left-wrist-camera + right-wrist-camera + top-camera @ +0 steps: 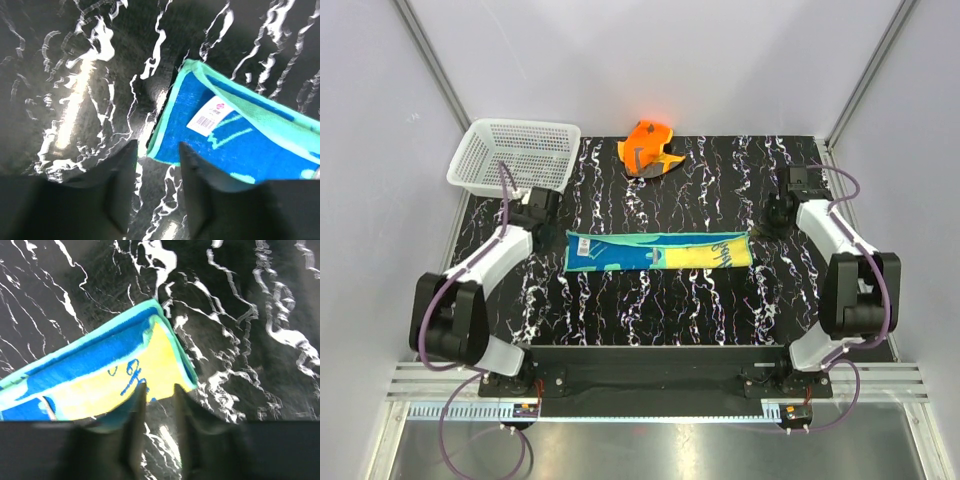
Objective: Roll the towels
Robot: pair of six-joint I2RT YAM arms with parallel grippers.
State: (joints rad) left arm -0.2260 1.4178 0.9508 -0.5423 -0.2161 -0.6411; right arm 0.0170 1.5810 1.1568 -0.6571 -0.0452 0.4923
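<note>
- Your yellow-and-blue towel (660, 251) lies flat, long axis left-right, yellow end right.
- Orange towel (651, 148) bunched far; white mesh basket (480, 150) far left.
- Left jaws, right jaws: partly open.

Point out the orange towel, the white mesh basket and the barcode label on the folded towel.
orange towel (650, 148), top view, crumpled middle.
white mesh basket (463, 152), top view, left rim.
barcode label (212, 114), left wrist view, centre.
</note>
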